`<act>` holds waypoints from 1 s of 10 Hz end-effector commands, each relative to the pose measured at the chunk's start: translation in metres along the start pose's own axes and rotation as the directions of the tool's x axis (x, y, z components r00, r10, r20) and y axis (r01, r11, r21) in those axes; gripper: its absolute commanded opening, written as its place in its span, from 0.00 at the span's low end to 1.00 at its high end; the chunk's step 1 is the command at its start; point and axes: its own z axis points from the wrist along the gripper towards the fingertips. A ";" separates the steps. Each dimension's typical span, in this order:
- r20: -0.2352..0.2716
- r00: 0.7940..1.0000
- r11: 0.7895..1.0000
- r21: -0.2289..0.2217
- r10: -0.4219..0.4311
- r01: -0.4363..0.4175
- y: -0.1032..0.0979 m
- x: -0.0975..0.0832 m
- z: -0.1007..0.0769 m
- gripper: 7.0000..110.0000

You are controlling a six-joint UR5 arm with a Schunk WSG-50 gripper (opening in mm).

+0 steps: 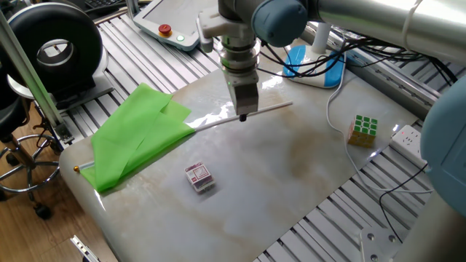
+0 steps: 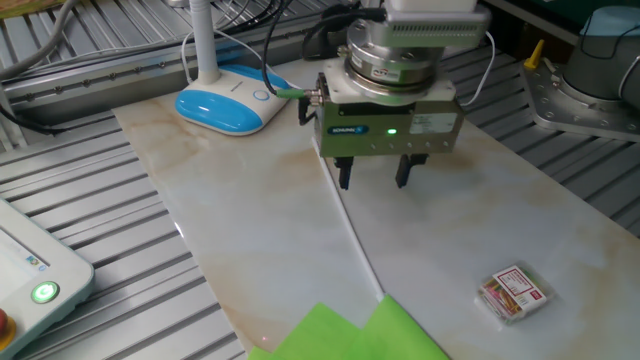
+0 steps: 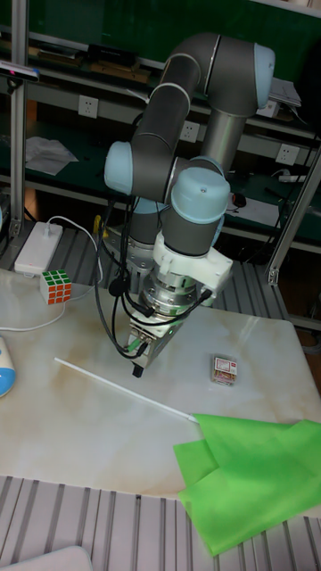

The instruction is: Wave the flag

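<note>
I am hovering my hand [image 2: 375, 178] over the white pole of the flag [image 1: 138, 137], which is lying flat on the table [image 1: 291, 175]. My 2 fingers are standing apart, holding nothing. Next I am needing to lower, straddle the pole and close.

A Rubik's cube [image 1: 363, 129] and a small card box [image 1: 199, 177] lie well apart on the marble table [image 1: 291, 182]

Two fixed views face the table [image 1: 291, 189] from opposite sides; the tall one stands farther.
</note>
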 end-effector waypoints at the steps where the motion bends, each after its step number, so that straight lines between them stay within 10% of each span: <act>1: 0.014 1.000 1.000 -0.008 0.015 -0.015 0.003 -0.007 -0.001 0.57; 10: -0.018 0.996 0.996 -0.015 -0.092 0.091 0.002 0.004 0.002 0.57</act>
